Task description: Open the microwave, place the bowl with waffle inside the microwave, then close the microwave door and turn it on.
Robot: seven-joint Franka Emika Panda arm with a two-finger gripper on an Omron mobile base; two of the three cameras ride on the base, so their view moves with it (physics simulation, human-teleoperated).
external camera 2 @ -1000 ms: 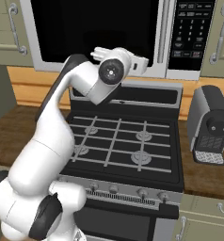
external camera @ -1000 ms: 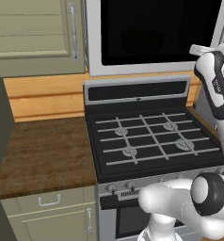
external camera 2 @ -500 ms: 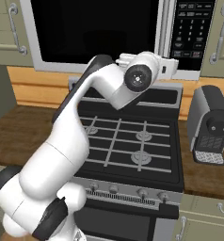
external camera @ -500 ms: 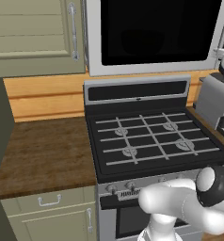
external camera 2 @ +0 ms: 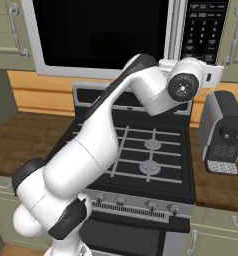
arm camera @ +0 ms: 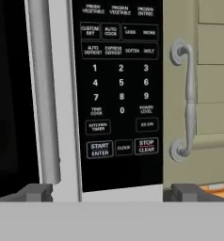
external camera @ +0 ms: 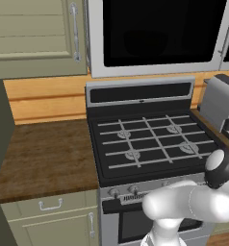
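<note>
While I am facing the microwave (external camera 2: pixel 106 35), hung above the stove (external camera: pixel 150 144), its top and sides are being cut off by the picture edges. The microwave door (external camera: pixel 159 33) is sitting shut, its bar handle (arm camera: pixel 43 89) running upright beside the keypad (arm camera: pixel 118 84). My arm has been swinging rightward since a second ago. My claw (arm camera: pixel 111 192) is hanging wide, holding nothing, before the keypad.

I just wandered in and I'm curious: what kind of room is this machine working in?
It looks like a home kitchen: a black-topped gas stove sits under a large silver-grey microwave with a black glass door, flanked by brown wooden counters and beige cabinets.
</note>
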